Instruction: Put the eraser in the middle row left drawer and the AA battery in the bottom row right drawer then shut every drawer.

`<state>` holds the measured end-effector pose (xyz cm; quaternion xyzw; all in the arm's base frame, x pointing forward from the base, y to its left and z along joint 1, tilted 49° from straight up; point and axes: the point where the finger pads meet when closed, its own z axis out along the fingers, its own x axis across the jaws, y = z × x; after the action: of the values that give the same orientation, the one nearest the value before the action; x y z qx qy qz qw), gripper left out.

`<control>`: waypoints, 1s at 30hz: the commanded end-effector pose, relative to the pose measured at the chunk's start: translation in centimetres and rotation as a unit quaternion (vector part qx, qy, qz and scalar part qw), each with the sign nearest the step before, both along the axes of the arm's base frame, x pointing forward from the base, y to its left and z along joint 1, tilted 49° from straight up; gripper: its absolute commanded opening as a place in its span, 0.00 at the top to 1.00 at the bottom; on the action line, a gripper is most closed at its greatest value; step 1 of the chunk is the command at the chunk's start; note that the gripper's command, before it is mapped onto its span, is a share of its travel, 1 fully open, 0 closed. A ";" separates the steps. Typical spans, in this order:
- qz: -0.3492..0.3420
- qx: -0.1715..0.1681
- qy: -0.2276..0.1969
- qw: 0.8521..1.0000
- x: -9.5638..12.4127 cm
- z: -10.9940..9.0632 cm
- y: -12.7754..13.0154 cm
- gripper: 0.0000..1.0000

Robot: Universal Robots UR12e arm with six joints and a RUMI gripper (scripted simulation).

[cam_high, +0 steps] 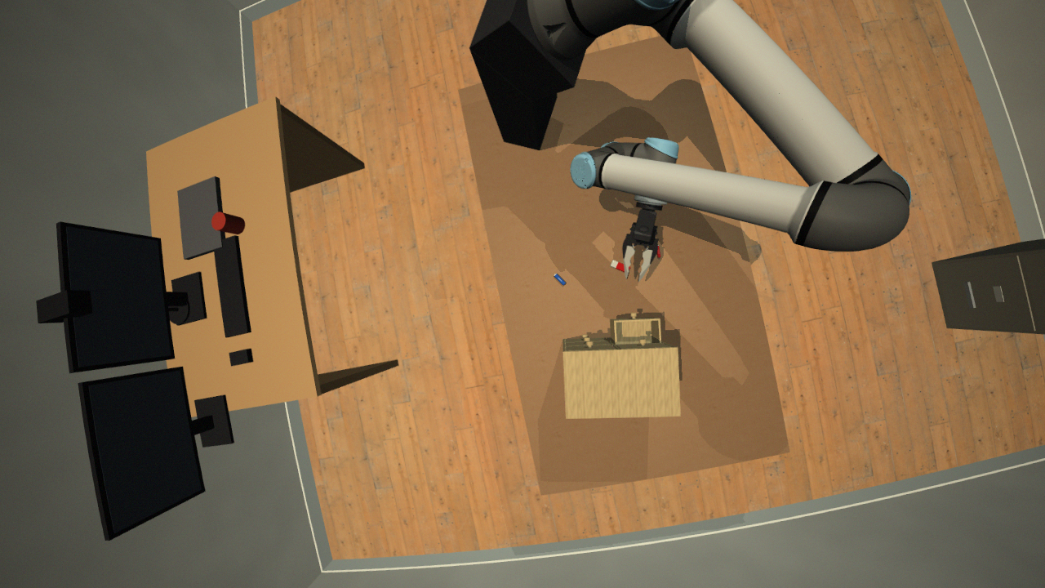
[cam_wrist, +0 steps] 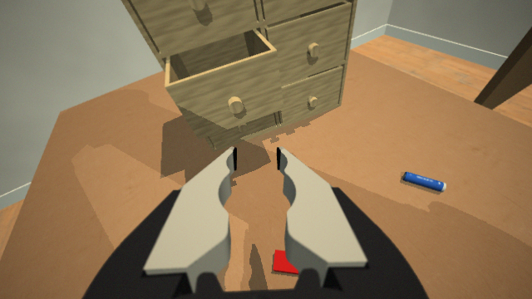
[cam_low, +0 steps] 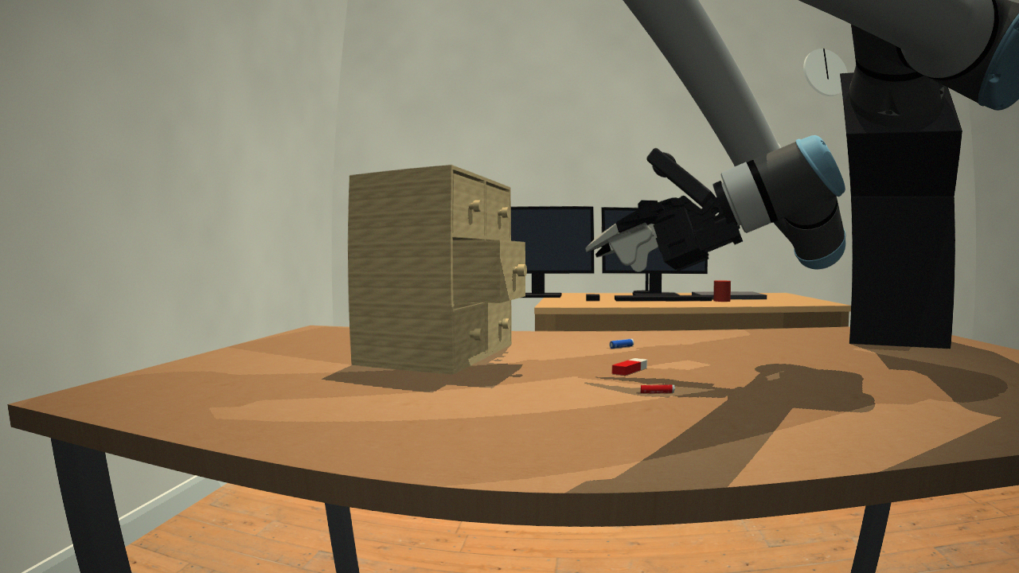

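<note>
The wooden chest (cam_high: 620, 384) (cam_low: 400, 270) (cam_wrist: 187, 29) stands upright. Its left middle drawer (cam_low: 488, 274) (cam_wrist: 208, 95) is pulled partly out; I see nothing in its visible part. The right bottom drawer (cam_wrist: 297, 93) looks shut. My gripper (cam_high: 634, 278) (cam_low: 593, 251) (cam_wrist: 256, 149) is partly open and empty, above the table in front of the chest. The red and white eraser (cam_high: 617, 265) (cam_low: 628, 368) (cam_wrist: 283, 262) lies on the table, partly hidden by a finger in the wrist view. A blue cylinder (cam_high: 559, 279) (cam_low: 621, 343) (cam_wrist: 424, 182) with a pale end, battery-shaped, lies beyond the eraser.
A red cylinder (cam_high: 659, 251) (cam_low: 657, 388), also battery-like, lies on the table on the eraser's other side; I cannot tell the battery type of either cylinder. A separate desk (cam_high: 255, 292) (cam_low: 691, 309) holds monitors and a red cup (cam_high: 229, 223) (cam_low: 721, 290).
</note>
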<state>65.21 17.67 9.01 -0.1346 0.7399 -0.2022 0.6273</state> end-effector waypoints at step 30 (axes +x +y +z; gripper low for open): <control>-0.201 0.439 0.211 0.850 -4.0 1.5 -1.6 0.80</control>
<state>61.63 16.37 10.19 0.1963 0.8632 0.0095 0.4651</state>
